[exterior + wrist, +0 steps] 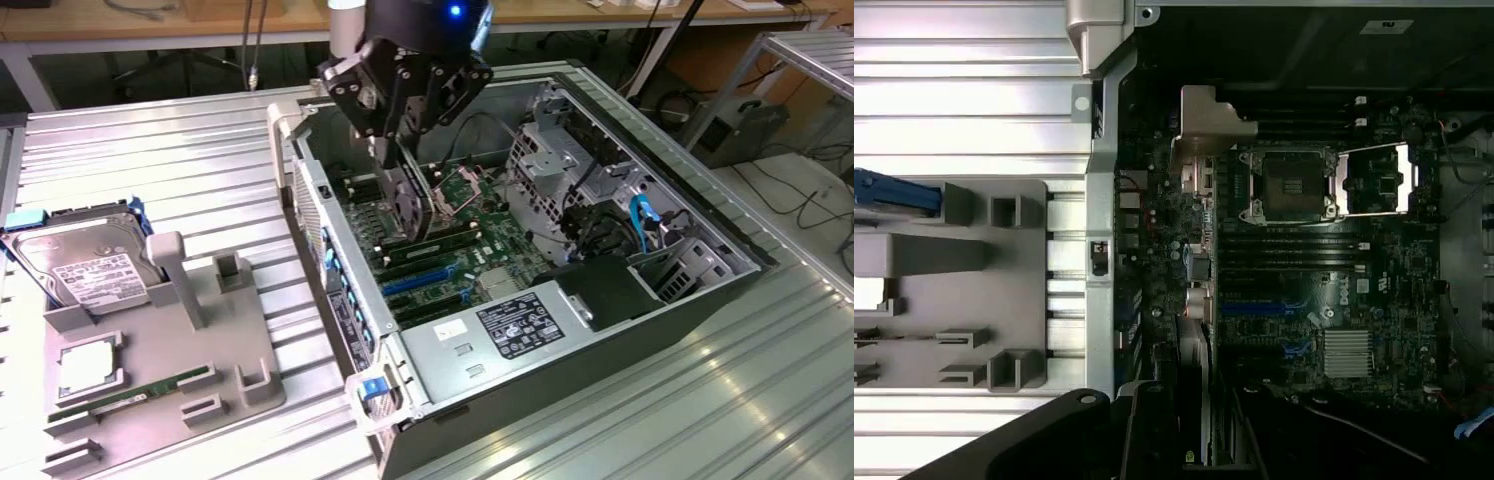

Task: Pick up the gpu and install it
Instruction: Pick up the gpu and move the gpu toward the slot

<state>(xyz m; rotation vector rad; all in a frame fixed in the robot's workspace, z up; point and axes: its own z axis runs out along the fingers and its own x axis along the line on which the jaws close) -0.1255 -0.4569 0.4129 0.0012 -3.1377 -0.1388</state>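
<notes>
On the ribbed metal table point(160, 170) lies an open computer case point(534, 390). Above its motherboard point(474, 250), the gripper point(400, 150) is clamped on the top edge of the gpu point(407, 205), which hangs upright inside the case, near the rear wall.

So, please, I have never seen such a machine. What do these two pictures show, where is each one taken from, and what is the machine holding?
It is one robot arm. Its grasping part, the end effector, is shut on the gpu, a thin black card held upright inside an open computer case, above the motherboard. The exterior view comes from a camera off the arm; the wrist view from a camera on the wrist, looking down into the case. Beside the case, on the ribbed metal table, a grey tray carries a hard drive and a memory stick.
</notes>
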